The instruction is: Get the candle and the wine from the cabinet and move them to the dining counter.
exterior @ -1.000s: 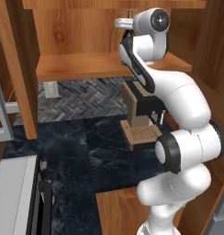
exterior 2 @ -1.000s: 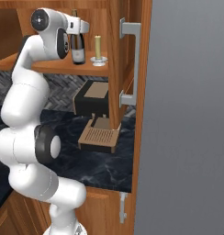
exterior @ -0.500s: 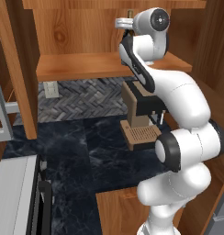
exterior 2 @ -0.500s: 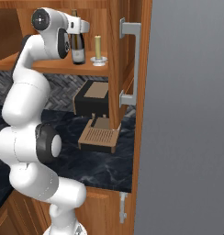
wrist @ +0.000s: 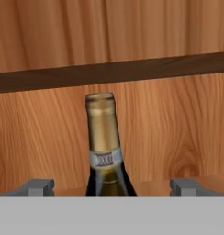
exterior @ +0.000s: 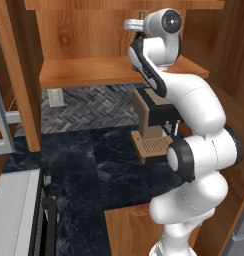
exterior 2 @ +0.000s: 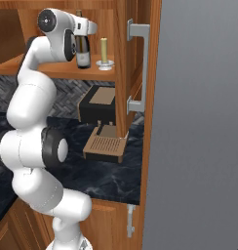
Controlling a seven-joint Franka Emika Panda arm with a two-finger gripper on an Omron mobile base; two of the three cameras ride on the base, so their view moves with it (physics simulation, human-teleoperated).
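Note:
The wine (wrist: 103,137) is a dark bottle with a gold-foiled neck and a pale collar label. It stands upright on the wooden shelf (exterior 2: 52,71) of the cabinet. My gripper (wrist: 111,188) is open, one fingertip (wrist: 38,187) far left of the neck and the other far right, neither touching it. From the right base view the hand (exterior 2: 87,29) hovers at the neck of the wine (exterior 2: 82,53). The candle (exterior 2: 104,49), a pale stick on a small glassy dish, stands just right of the bottle on the same shelf. The dining counter is out of view.
A brown coffee machine (exterior 2: 99,105) sits under the shelf on the dark worktop (exterior: 94,160) backed by herringbone tiles (exterior: 89,107). The open cabinet door (exterior 2: 140,73) with grey bar handles stands right of the candle. A tall grey panel (exterior 2: 199,122) fills the right side.

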